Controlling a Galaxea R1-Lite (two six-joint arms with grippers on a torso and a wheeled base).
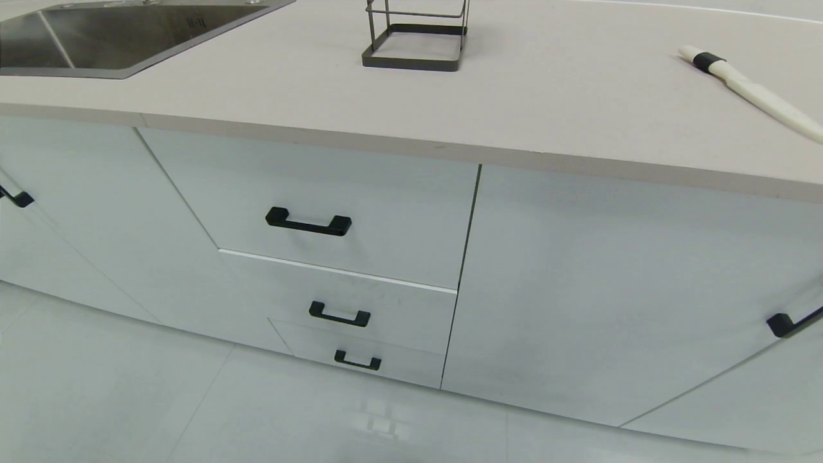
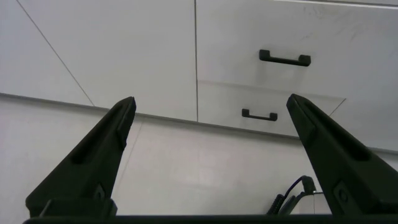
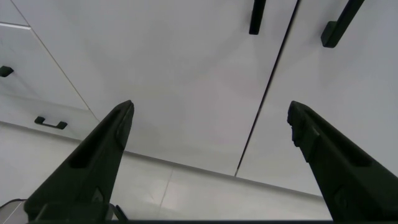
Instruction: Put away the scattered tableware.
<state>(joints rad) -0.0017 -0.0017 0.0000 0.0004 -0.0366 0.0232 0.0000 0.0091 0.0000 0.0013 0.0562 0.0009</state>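
Tableware on the countertop [image 1: 578,109], past the sink [image 1: 148,29] and wire rack [image 1: 411,62], comes down to one cream utensil [image 1: 759,96] with a dark band at the far right, well above and apart from both grippers. Your left gripper [image 2: 211,102] hangs spread wide before the lower drawers [image 2: 292,93]. Your right gripper [image 3: 211,107], equally wide apart, faces the cabinet doors [image 3: 174,74].

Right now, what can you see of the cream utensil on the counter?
The utensil is a long, slim, cream-coloured stick, plastic-looking, with a black band near its rounded far end. It lies flat on the counter, at the robot's right, angled toward the front edge. Its near end runs out of the picture. Nothing but the counter touches it.
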